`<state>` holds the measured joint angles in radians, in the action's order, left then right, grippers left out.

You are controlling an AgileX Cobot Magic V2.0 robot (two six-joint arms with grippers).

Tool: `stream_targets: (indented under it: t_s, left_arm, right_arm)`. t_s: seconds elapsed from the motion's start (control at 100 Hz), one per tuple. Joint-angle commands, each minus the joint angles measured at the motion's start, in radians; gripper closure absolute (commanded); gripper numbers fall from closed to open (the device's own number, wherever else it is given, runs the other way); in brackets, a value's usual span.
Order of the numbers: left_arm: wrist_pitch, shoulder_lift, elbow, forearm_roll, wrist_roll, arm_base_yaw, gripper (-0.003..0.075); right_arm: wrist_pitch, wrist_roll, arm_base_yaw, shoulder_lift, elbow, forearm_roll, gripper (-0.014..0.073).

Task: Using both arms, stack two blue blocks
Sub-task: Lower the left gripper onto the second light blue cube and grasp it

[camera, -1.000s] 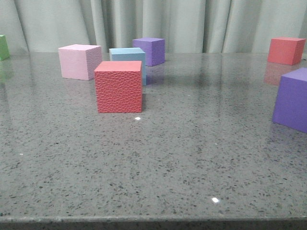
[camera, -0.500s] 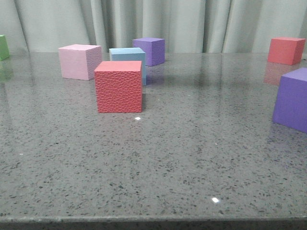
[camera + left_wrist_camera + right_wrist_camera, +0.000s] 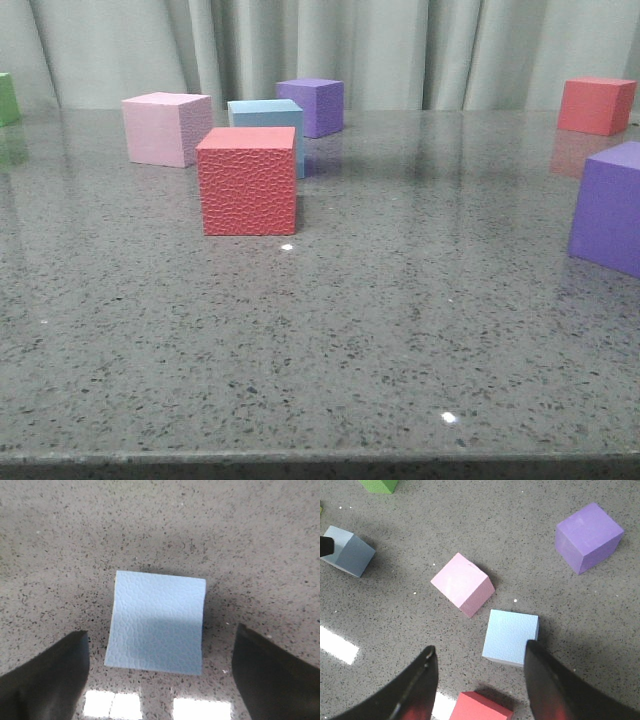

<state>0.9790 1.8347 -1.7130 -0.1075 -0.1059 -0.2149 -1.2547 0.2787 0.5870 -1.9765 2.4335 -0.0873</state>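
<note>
Table (image 3: pixel 400 330): grey speckled stone top, glossy, pale curtain behind it at 12 o'clock in the front view
Near purple cube (image 3: pixel 610 205): biggest in the front view, cut by the frame edge at 3 o'clock
Red textured cube (image 3: pixel 248 180): left of centre in the front view, standing in front of one blue block and hiding its lower part; a corner of it shows in the right wrist view (image 3: pixel 481 707)
Pink cube (image 3: pixel 165 128): at about 10 o'clock from the red textured cube, near it; also in the right wrist view (image 3: pixel 462 584)
Blue block behind the red one (image 3: pixel 266 116): only its top and upper face show in the front view; in the right wrist view (image 3: pixel 510 637) it lies just ahead of the right fingers, nearer one fingertip
Second blue block (image 3: pixel 156 622): sits flat on the table, centred under the left wrist camera, between the two left fingers and apart from both; in the right wrist view (image 3: pixel 349 551) it lies well apart from the first one
Far purple cube (image 3: pixel 312 105): at 1 o'clock from the first blue block, near the curtain
Far red cube (image 3: pixel 596 105): at 2 o'clock, near the table's back edge
Green cube (image 3: pixel 7 98): at 10 o'clock, cut by the frame edge
Left gripper (image 3: pixel 160 667): wide, holding nothing
Right gripper (image 3: pixel 479 672): part open, holding nothing, above the table
</note>
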Motion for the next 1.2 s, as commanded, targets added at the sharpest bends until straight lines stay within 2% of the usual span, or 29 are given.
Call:
stream_targets:
  t_s: [0.0, 0.77, 0.87, 1.06, 1.19]
  left_arm:
    - [-0.049, -0.03, -0.039, -0.003, -0.001, 0.0, 0.0162]
    - [-0.075, 0.024, -0.045, 0.001, -0.003, 0.0, 0.0167]
    - [-0.073, 0.027, -0.045, 0.001, -0.003, 0.0, 0.0204]
    - [-0.066, 0.027, -0.045, 0.001, -0.003, 0.0, 0.0323]
    - [-0.059, 0.027, -0.045, 0.001, -0.003, 0.0, 0.0368]
  right_arm:
    - [-0.068, -0.013, -0.001, 0.059, 0.029, -0.004, 0.0193]
    - [-0.068, -0.014, -0.001, 0.059, 0.029, -0.004, 0.0193]
    - [-0.068, -0.014, -0.001, 0.059, 0.029, -0.004, 0.0193]
    - [-0.068, -0.014, -0.001, 0.059, 0.029, -0.002, 0.0193]
    - [-0.068, -0.024, -0.001, 0.059, 0.029, -0.002, 0.0193]
